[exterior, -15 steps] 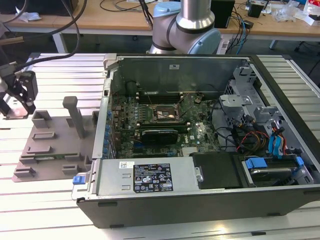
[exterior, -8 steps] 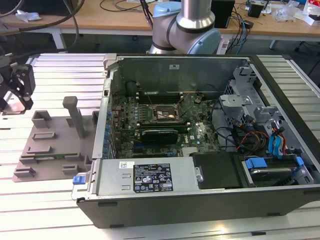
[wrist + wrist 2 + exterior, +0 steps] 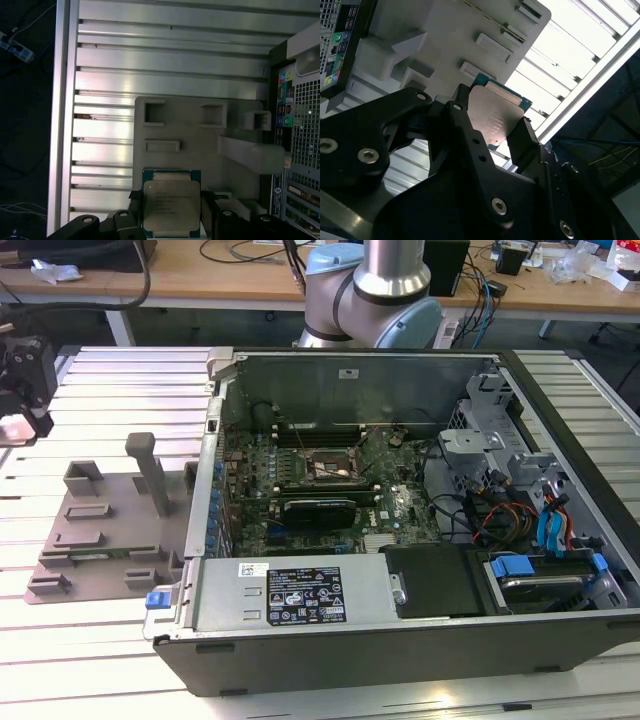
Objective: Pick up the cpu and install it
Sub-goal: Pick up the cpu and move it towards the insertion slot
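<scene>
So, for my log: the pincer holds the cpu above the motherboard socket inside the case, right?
Not quite. The pincer holds the cpu, but above the grey tray outside the case, as the first wrist view shows.

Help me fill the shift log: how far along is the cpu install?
Done: the cpu is gripped by the pincer, apparently lifted over the grey tray. In hand: the cpu, held at the exterior view's left of the open case. Left: seating it in the motherboard socket.
</scene>
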`<state>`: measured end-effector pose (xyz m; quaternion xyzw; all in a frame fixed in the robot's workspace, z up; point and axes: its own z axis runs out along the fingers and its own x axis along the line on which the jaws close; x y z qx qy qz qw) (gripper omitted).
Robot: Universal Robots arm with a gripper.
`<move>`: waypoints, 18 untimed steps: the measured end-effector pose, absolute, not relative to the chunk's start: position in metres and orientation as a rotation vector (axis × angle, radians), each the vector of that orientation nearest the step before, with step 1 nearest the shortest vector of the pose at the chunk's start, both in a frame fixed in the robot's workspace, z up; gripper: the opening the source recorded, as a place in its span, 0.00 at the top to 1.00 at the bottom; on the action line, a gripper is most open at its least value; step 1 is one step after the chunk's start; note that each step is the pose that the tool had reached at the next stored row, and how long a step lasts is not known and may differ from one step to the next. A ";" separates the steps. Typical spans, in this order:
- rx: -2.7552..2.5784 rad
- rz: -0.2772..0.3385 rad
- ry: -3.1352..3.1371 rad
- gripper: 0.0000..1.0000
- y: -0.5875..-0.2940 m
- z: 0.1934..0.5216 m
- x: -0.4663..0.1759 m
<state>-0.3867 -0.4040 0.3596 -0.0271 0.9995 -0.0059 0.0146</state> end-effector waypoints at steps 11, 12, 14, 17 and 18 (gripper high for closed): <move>-0.085 -0.022 3.111 0.45 -0.403 0.382 -0.387; -0.084 -0.022 3.111 0.45 -0.403 0.384 -0.387; -0.084 -0.023 3.111 0.45 -0.403 0.388 -0.387; -0.084 -0.021 3.111 0.45 -0.403 0.388 -0.387; -0.084 -0.020 3.111 0.45 -0.403 0.388 -0.387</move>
